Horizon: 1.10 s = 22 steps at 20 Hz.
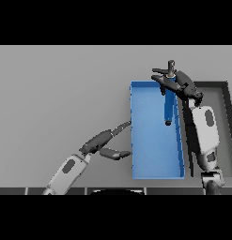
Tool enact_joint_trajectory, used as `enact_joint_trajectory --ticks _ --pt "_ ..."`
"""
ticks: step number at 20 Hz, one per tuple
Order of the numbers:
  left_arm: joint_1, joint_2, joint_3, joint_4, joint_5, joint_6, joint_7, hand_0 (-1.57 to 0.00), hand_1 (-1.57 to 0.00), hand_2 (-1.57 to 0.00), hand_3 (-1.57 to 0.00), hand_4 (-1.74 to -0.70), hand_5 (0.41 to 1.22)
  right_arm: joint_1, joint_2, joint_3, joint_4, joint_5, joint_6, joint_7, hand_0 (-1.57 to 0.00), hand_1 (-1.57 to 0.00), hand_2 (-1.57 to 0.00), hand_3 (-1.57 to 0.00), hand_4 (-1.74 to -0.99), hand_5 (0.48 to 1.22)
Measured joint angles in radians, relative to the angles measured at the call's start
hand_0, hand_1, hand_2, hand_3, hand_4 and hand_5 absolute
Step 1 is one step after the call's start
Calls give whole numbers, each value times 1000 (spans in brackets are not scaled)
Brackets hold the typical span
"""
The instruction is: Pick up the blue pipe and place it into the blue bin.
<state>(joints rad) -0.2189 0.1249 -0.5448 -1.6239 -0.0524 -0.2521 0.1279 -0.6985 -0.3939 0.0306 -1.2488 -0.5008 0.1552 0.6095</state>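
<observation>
Pretty flat, even light over the grey table (pixel 61 93), no glare, barely any shadows, and everything looks a bit soft.

Probably a bare sorting bench: a plain grey table (pixel 61 93) with a blue bin (pixel 155 159) and dark tray (pixel 220 93).

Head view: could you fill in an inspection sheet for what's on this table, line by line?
Surface: grey table, plain.
Job's things: blue pipe held over the blue bin, far right part, lengthwise along it; whether it touches the floor cannot be told.
Clutter: dark tray right of the bin, partly hidden by the right arm.
Hands: right hand curled round the pipe's far end; left hand open, beside the bin's left wall, holding nothing.
Cables: nothing seen.
Surroundings: strip of dark tiled floor along the table's near edge.
</observation>
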Motion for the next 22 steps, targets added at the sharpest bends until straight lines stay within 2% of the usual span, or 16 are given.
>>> enact_joint_trajectory --ticks 2,3,4,5,6,8,9,11,13,15,17,20,21,22 --pt "11 -1 -13 -6 -8 -2 -18 1 1 1 1 -881 476 51 -50 70 11 -36 -40 0 -1571 -1571 -1571 -820 -1617 1221" --pt "6 0 -5 -9 -3 2 -12 1 1 1 1 -883 479 59 -94 127 26 -87 -72 -1 -1571 -1571 -1571 -681 -1642 1221" --pt "9 0 -5 -21 3 2 -13 1 1 1 1 -885 481 68 -129 175 27 -122 -85 0 -1571 -1571 -1571 -617 -1662 1221" --pt "4 6 1 -15 4 1 -5 1 1 1 1 -886 483 68 -161 243 41 -159 -115 0 -1571 -1571 -1571 -808 -1617 1199" --pt "7 4 -3 -14 3 -2 -7 1 1 1 1 -885 486 69 -188 308 54 -199 -154 0 -1571 -1514 -1454 -960 -1573 1188" --pt "-1 14 8 -12 6 -3 -7 1 1 1 1 -882 493 54 -263 445 91 -328 -226 0 -1005 -968 -930 -614 -1451 1146" --pt "-1 3 -3 -15 5 -5 6 1 1 1 1 -880 495 40 -279 513 121 -394 -241 0 -804 -775 -744 -491 -1385 1114" --pt "1 -3 -9 -16 -3 0 1 1 1 1 1 -881 497 -14 -329 630 143 -529 -263 0 -514 -495 -476 -314 -1296 1152" --pt "-5 3 5 -3 3 -1 -4 1 1 1 1 -881 495 -34 -357 686 133 -539 -201 -6 -329 -317 -304 -201 -1230 1056" --pt "-9 11 7 -8 0 0 -7 1 1 1 1 -878 491 -61 -380 734 106 -485 -171 -14 -210 -202 -194 -128 -1179 982" --pt "-2 4 0 -5 4 -4 -7 1 1 1 1 -878 488 -74 -385 765 117 -440 -146 -5 -134 -129 -124 -82 -1150 914" --pt "3 6 -4 -3 -5 -3 -20 1 1 1 1 -878 480 -69 -387 793 119 -395 -126 -28 -68 -66 -63 -41 -1131 829" --pt "1 7 1 -1 0 -4 -16 1 1 1 1 -878 478 -73 -382 798 117 -387 -132 -29 -194 -91 -54 -33 -1131 809" --pt "3 5 -2 -15 5 -3 -15 1 1 1 1 -881 476 -75 -380 801 124 -375 -134 -36 -377 -184 -82 -26 -1144 792"
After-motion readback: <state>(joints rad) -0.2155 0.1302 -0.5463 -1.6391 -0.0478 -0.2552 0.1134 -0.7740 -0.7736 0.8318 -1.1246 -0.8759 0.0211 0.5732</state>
